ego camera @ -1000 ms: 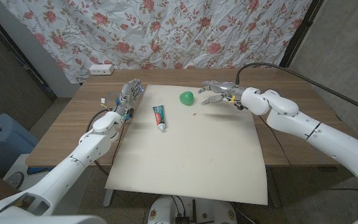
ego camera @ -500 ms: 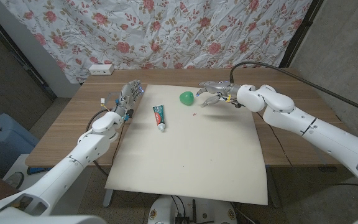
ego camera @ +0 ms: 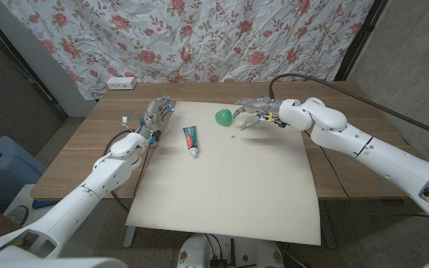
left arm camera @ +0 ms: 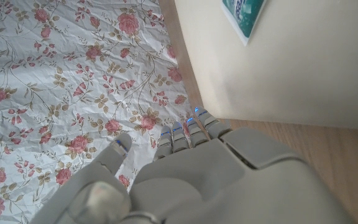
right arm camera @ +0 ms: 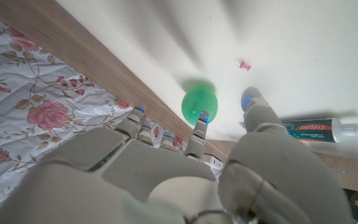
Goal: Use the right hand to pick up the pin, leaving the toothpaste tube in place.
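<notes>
One cream mat (ego camera: pixel 222 186) on wooden table (ego camera: pixel 80 152)

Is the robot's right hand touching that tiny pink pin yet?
Apart. The right wrist view shows bare mat between the right hand and the pin.

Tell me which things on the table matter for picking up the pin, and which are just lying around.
Job:
pin
toothpaste tube, to stay put
right hand, empty, near the pin

Lying about:
green egg-shaped object
white power strip
left hand, idle
</notes>
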Motion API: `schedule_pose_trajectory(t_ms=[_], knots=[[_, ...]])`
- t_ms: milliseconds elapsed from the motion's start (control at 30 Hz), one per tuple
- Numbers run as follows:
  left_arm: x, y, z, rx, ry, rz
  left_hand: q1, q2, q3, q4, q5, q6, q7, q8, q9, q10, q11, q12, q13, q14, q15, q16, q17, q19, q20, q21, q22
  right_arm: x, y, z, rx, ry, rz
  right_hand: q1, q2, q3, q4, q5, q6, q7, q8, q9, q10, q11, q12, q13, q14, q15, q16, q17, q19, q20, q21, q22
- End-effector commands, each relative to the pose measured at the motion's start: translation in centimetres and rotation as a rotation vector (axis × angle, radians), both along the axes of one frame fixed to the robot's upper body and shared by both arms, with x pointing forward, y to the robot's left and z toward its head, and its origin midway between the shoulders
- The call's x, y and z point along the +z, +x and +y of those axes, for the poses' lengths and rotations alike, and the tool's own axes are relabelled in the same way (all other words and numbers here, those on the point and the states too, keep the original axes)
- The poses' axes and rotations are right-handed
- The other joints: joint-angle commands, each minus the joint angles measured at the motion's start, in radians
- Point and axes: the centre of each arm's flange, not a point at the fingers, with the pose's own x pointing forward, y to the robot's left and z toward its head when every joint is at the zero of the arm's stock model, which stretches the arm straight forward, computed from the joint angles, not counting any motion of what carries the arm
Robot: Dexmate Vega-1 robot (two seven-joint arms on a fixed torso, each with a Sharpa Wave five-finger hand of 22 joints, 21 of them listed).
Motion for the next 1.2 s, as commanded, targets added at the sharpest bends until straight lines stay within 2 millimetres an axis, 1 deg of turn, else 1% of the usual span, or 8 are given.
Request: schedule_pose_trajectory(t_ms=[33,167,233,267,467,633,1033,1200], knots=[[-0.2,0.5,-0.2,-0.008,0.004,0.015,-0.001,0.081,0.007,-0.001,-0.001,0.005,-0.004,-0.004,0.003,0.005,-0.004,-0.004,0.004,0.011,-0.001,0.001,0.002,0.004,0.009,0.001,0.004,-0.2,0.5,0.8,-0.005,-0.027,0.017,0.012,-0.009,0.006,0.000,-0.003,0.007,0.000,0.006,0.005,-0.001,0.016,0.004,0.001,-0.006,0.000,-0.001,0.001,-0.016,-0.011,-0.002,0.002],[-0.3,0.6,-0.3,-0.013,0.008,0.018,-0.001,0.081,0.008,-0.001,-0.001,0.004,-0.004,-0.004,0.003,0.006,-0.004,-0.004,0.004,0.012,-0.001,0.001,0.002,0.004,0.009,0.001,0.004,-0.4,0.7,1.0,-0.012,-0.033,0.005,0.024,-0.016,0.006,0.001,-0.005,0.003,-0.001,0.003,0.006,0.005,0.023,0.006,-0.001,0.005,-0.011,0.003,-0.001,-0.027,-0.018,-0.003,0.002],[-0.3,0.6,-0.2,-0.016,0.007,0.017,-0.001,0.080,0.008,-0.001,-0.001,0.004,-0.004,-0.005,0.003,0.006,-0.004,-0.004,0.004,0.012,-0.001,0.001,0.002,0.004,0.009,0.001,0.004,-0.5,0.8,1.0,-0.013,-0.030,0.005,0.042,-0.027,0.005,0.004,-0.007,-0.004,-0.001,0.000,0.006,0.013,0.021,0.008,-0.003,0.041,-0.037,0.014,-0.006,-0.033,-0.022,0.000,0.001],[-0.3,0.6,-0.2,-0.015,0.007,0.018,-0.001,0.080,0.008,-0.001,-0.001,0.004,-0.003,-0.005,0.003,0.006,-0.004,-0.004,0.004,0.013,0.000,0.001,0.002,0.004,0.009,0.001,0.004,-0.6,0.8,1.0,-0.015,-0.034,0.002,0.045,-0.029,0.005,0.004,-0.008,-0.004,0.000,-0.001,0.006,0.017,0.021,0.009,-0.003,0.048,-0.041,0.016,-0.007,-0.034,-0.025,0.001,0.001],[-0.4,0.7,-0.2,-0.015,0.010,0.027,-0.002,0.080,0.009,-0.001,-0.001,0.003,-0.005,-0.005,0.003,0.006,-0.003,-0.004,0.004,0.015,-0.004,0.001,0.002,0.005,0.009,0.001,0.004,-1.1,1.1,1.2,-0.029,-0.051,-0.010,0.058,-0.037,0.003,0.007,-0.010,-0.006,-0.001,-0.003,0.007,0.035,0.010,0.012,-0.004,0.082,-0.048,0.024,-0.012,-0.038,-0.030,0.003,0.001],[-0.5,0.7,-0.1,-0.020,0.014,0.032,-0.002,0.080,0.009,0.000,-0.001,0.005,-0.013,-0.004,0.003,0.007,-0.003,-0.005,0.004,0.016,-0.003,0.000,0.002,0.006,0.010,0.001,0.004,-1.6,1.3,1.4,-0.029,-0.072,-0.020,0.064,-0.037,0.003,0.009,-0.010,-0.004,-0.001,-0.003,0.007,0.038,0.008,0.012,-0.005,0.085,-0.042,0.023,-0.013,-0.041,-0.037,0.003,0.001],[-0.4,0.9,0.1,-0.032,0.025,0.040,-0.002,0.079,0.010,0.000,-0.001,0.004,-0.013,-0.005,0.004,0.008,-0.001,-0.006,0.004,0.021,-0.001,0.001,0.002,0.007,0.012,0.001,0.004,-2.4,1.6,1.7,-0.019,-0.088,-0.024,0.084,-0.029,0.006,0.012,-0.010,0.045,0.001,0.016,0.011,0.041,0.005,0.009,-0.005,0.087,-0.040,0.016,-0.016,-0.014,-0.048,0.013,0.001],[-0.5,1.0,0.1,-0.035,0.029,0.045,-0.003,0.079,0.010,0.001,-0.001,0.004,-0.014,-0.005,0.004,0.008,-0.001,-0.006,0.004,0.022,-0.001,0.000,0.002,0.007,0.012,0.001,0.004,-2.6,1.8,1.8,-0.023,-0.091,-0.009,0.091,-0.030,0.005,0.013,-0.012,0.062,0.000,0.023,0.013,0.054,0.020,0.012,-0.005,0.085,-0.033,0.013,-0.017,-0.009,-0.047,0.013,0.001]])
